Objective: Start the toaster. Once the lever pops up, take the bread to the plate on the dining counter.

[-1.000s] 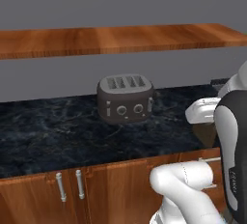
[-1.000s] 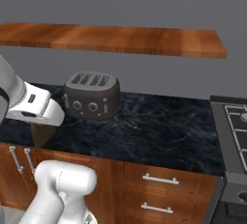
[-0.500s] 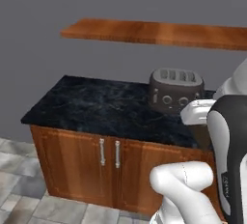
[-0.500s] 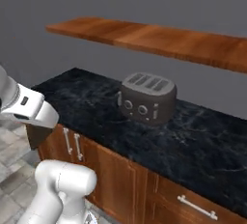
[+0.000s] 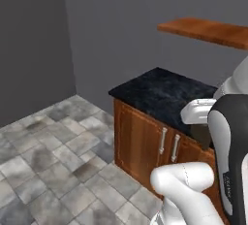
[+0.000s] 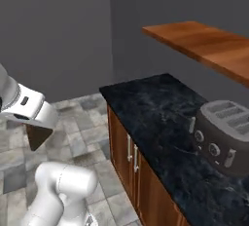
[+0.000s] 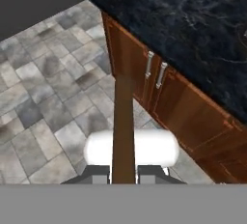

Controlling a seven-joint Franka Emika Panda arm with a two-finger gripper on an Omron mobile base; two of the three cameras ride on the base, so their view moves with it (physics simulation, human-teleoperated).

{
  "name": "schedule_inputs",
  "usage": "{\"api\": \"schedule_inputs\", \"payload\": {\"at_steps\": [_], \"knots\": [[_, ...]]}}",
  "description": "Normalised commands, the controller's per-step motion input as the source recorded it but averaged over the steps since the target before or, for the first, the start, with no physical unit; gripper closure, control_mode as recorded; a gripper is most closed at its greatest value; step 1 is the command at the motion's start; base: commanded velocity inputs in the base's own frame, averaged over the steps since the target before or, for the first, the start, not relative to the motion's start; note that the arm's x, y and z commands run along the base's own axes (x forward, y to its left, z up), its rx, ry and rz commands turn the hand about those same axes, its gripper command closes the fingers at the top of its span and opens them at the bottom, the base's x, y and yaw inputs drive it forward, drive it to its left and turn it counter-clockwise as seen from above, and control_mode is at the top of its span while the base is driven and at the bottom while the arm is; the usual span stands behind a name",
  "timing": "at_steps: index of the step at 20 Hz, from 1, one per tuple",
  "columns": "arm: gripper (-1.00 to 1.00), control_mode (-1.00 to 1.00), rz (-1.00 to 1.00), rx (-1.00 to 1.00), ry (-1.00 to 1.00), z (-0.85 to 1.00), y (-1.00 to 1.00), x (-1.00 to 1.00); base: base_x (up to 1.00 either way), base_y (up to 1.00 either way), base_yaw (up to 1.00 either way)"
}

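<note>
A grey stone-tiled floor (image 5: 53, 156) spreads to the left. To the right stands the black marble tabletop (image 6: 160, 122) on cherry-wood cabinet doors with silver handles (image 7: 154, 71). The dark grey rounded four-slot toaster (image 6: 226, 135) sits on its far right part. My end effector (image 7: 123, 172) is clamped tight on the thin dark brown bread slice (image 7: 123, 131), edge-on above the floor.

- Open tiled floor (image 5: 53, 151) spreads wide to the left of the cabinet (image 5: 145, 144).
- The black counter (image 6: 160, 118) is bare up to the toaster (image 6: 226, 137), which stands at its far right.
- A shelf (image 6: 199, 45) hangs over the counter, well above the toaster.
- Grey walls (image 5: 34, 40) close off the corner behind.
</note>
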Motion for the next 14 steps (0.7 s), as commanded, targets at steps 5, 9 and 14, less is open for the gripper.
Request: {"api": "schedule_inputs", "payload": {"at_steps": [5,9,14], "knots": [[1.0,1.0,0.0,0.0,0.0,0.0,0.0,0.0,0.0,0.17,0.84],[1.0,1.0,0.0,0.0,0.0,0.0,0.0,0.0,0.03,0.15,0.88],[1.0,1.0,0.0,0.0,0.0,0.0,0.0,0.0,0.07,0.19,0.86]]}}
